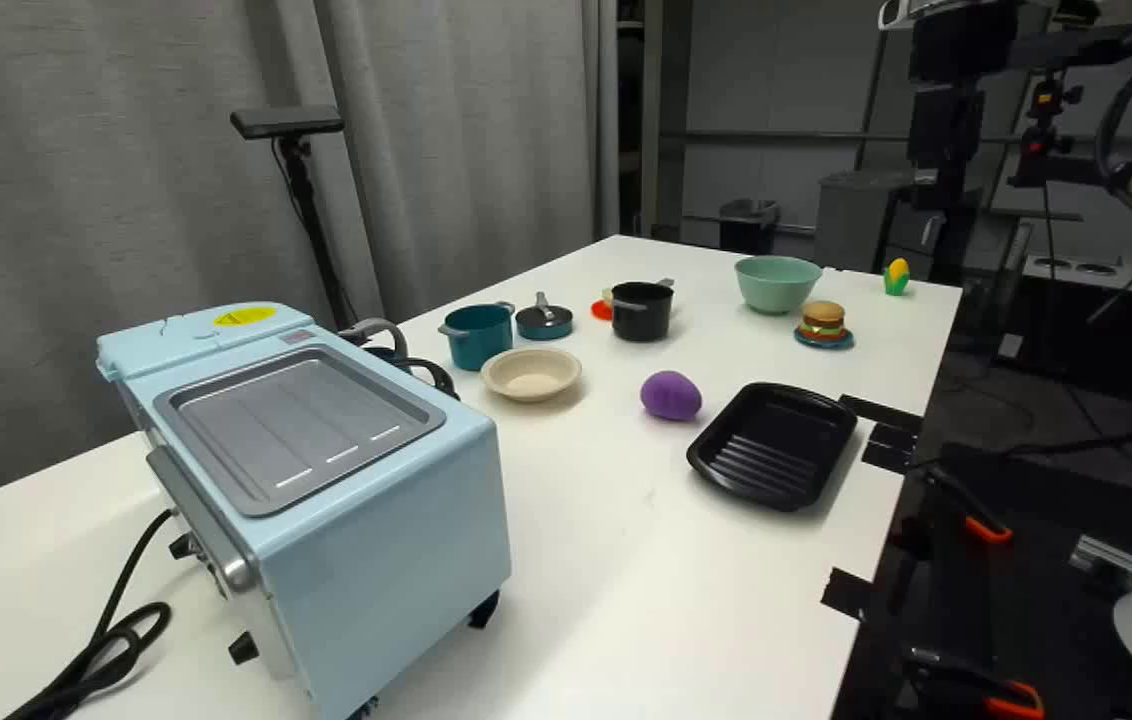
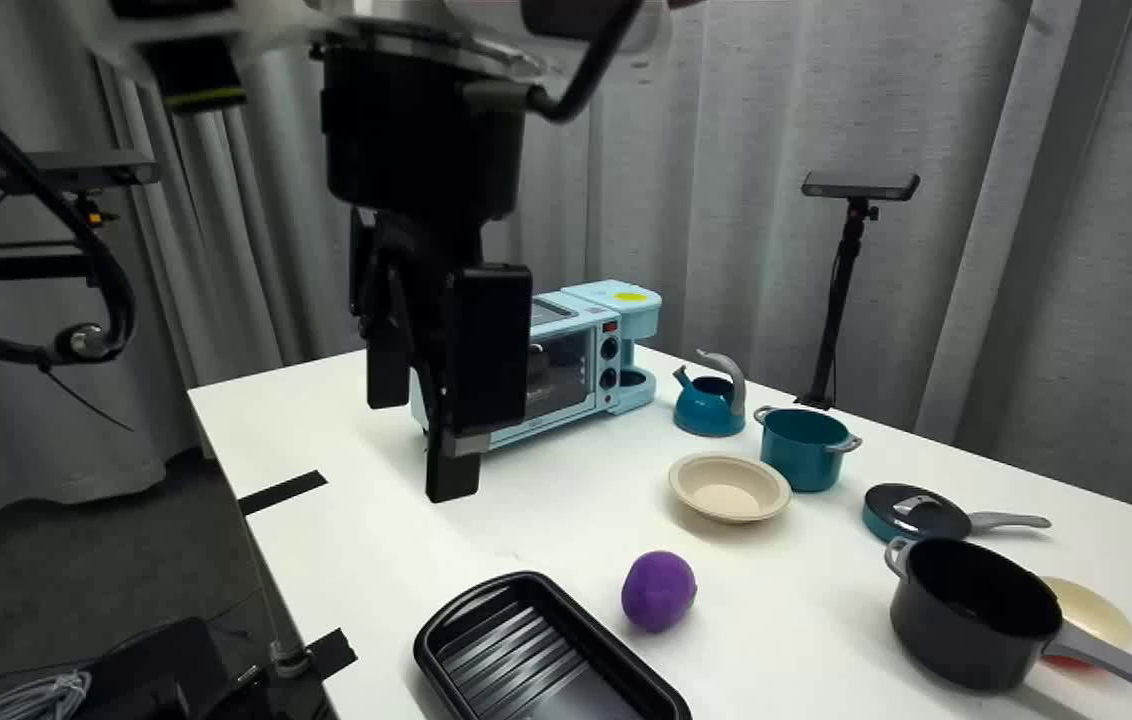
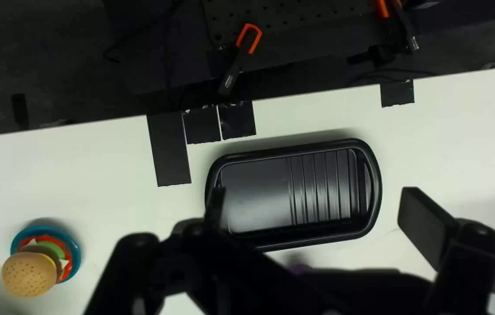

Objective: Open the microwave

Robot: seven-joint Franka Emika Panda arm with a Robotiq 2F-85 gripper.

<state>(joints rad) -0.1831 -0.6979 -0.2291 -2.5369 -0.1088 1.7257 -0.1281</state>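
Observation:
The pale blue microwave [image 1: 416,550] stands at the near left of the white table in an exterior view, its glass front turned away there. In an exterior view its front [image 2: 561,375] shows the dark glass panel upright in its frame, seemingly shut, with dark knobs on its right. My gripper hides its left part there. The gripper [image 2: 421,420] hangs in the air, apart from the microwave and nearer that camera. In the wrist view the gripper [image 3: 317,194] is open with its fingers wide apart and nothing between them, above a black ridged tray [image 3: 317,188]. The microwave is not in the wrist view.
A purple egg-shaped object [image 1: 671,396], a beige bowl [image 1: 531,380], a teal pot [image 1: 479,338], a kettle [image 2: 709,405], a black pot [image 1: 641,315], a green bowl [image 1: 776,285] and a toy burger [image 1: 823,322] stand on the table. A black cord [image 1: 101,650] lies beside the microwave.

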